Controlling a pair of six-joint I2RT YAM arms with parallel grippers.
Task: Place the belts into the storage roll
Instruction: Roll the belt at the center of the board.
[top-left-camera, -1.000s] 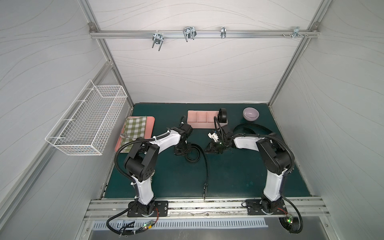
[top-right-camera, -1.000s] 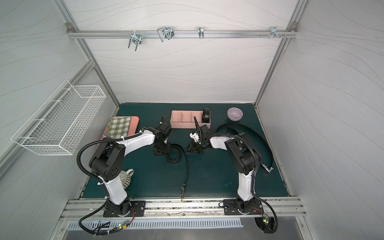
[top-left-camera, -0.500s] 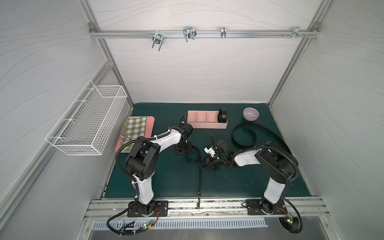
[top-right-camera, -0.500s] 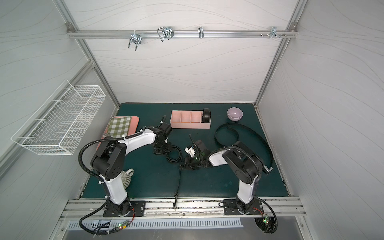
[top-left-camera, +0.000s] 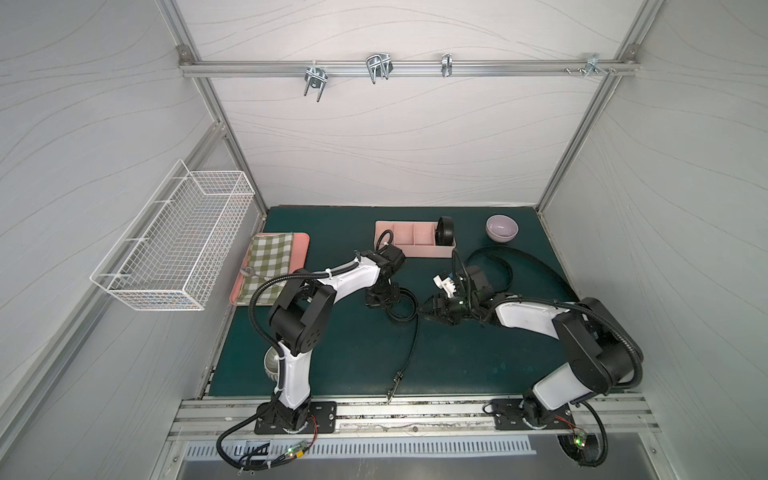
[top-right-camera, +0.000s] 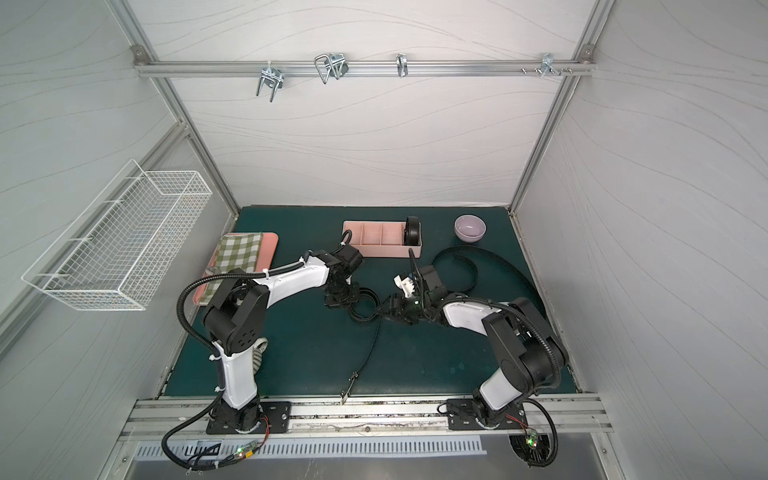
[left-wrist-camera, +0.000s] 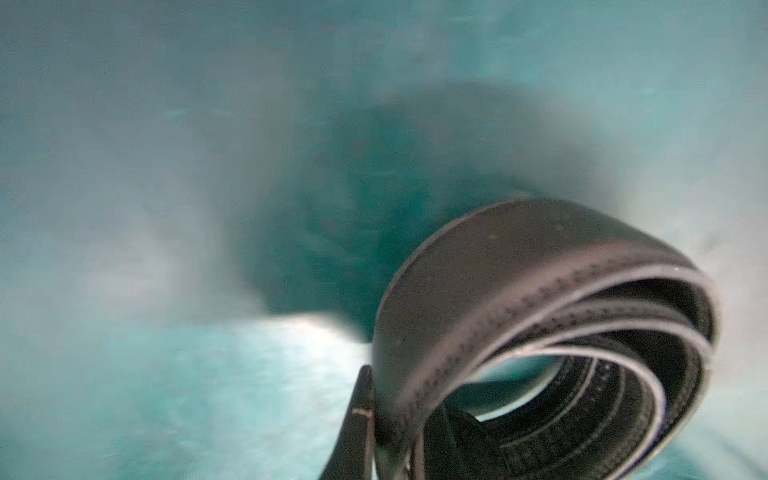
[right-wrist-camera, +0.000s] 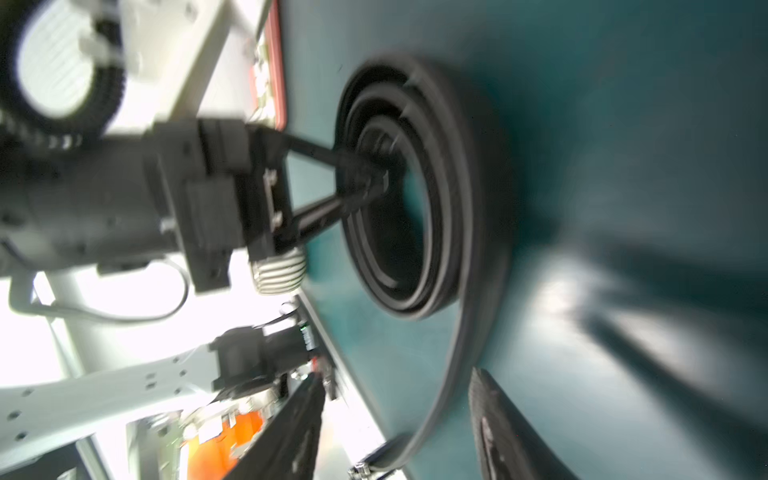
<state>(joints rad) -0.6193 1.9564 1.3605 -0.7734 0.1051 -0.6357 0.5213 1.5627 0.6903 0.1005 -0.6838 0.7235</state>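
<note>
3 belts (top-left-camera: 445, 232) (1 stowed), 1 storage roll (top-left-camera: 415, 251).

A black belt (right-wrist-camera: 473, 174) lies loosely coiled on the green desk (right-wrist-camera: 623, 104). The left gripper (right-wrist-camera: 370, 178) pinches its inner winding. The belt's tail runs between the right gripper (right-wrist-camera: 397, 376), whose fingers stand apart.

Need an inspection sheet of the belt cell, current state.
Surface: green mat.
Job's things: storage roll holds one coiled belt, end compartment; partly coiled belt between arms, tail reaching front edge; loose belt on mat.
Clutter: lavender bowl; checked cloth on flat pink tray.
Grippers: left gripper shut on partly coiled belt's centre; right gripper open by its tail.
Cables: corrugated cable along each arm.
Surroundings: wire basket on wall; hooks on rail.
</note>
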